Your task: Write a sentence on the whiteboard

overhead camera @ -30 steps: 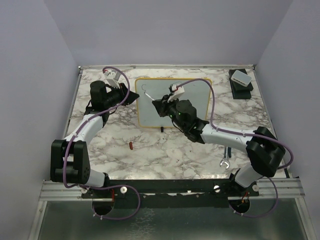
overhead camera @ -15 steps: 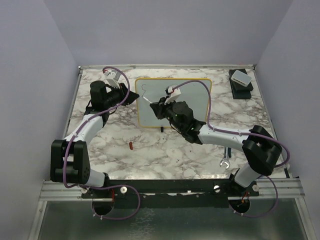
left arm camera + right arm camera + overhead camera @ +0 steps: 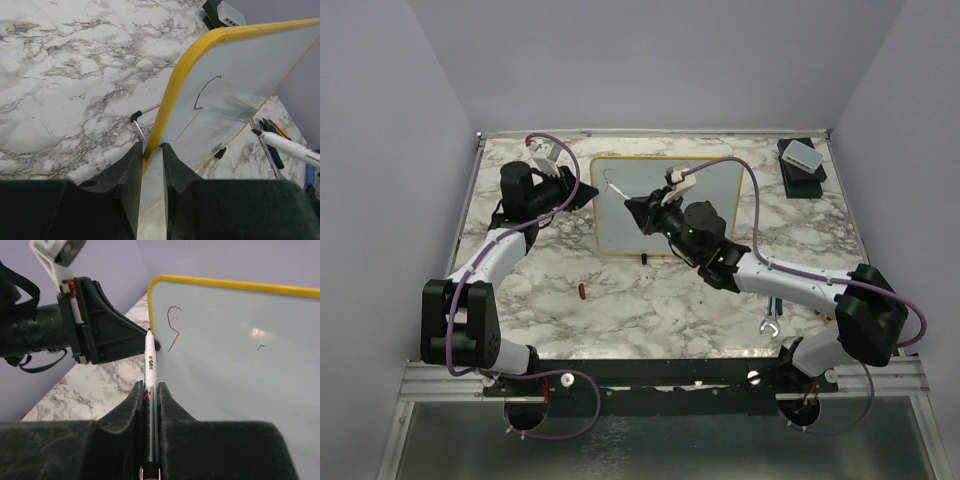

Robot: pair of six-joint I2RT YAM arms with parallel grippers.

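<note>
The whiteboard (image 3: 700, 205), pale with a yellow rim, lies at the back middle of the marble table. My left gripper (image 3: 588, 193) is shut on its left rim; the left wrist view shows both fingers pinching the yellow edge (image 3: 151, 147). Of the sentence, only one thin S-shaped stroke (image 3: 173, 329) shows, near the board's upper left corner (image 3: 202, 95). My right gripper (image 3: 149, 386) is shut on a white marker (image 3: 150, 362). Its dark tip points at the board's left rim beside that stroke. Whether the tip touches the board (image 3: 240, 355), I cannot tell.
A small white box on a black base (image 3: 800, 158) stands at the back right corner. A small red piece (image 3: 582, 292) lies on the marble in front of the board, a small black piece (image 3: 645, 260) by its front rim. A wrench (image 3: 769, 325) lies near the right arm's base.
My right arm's elbow and forearm have swung to the right, and its wrist has shifted a little over the board's left part. The left arm and the board have not moved.
</note>
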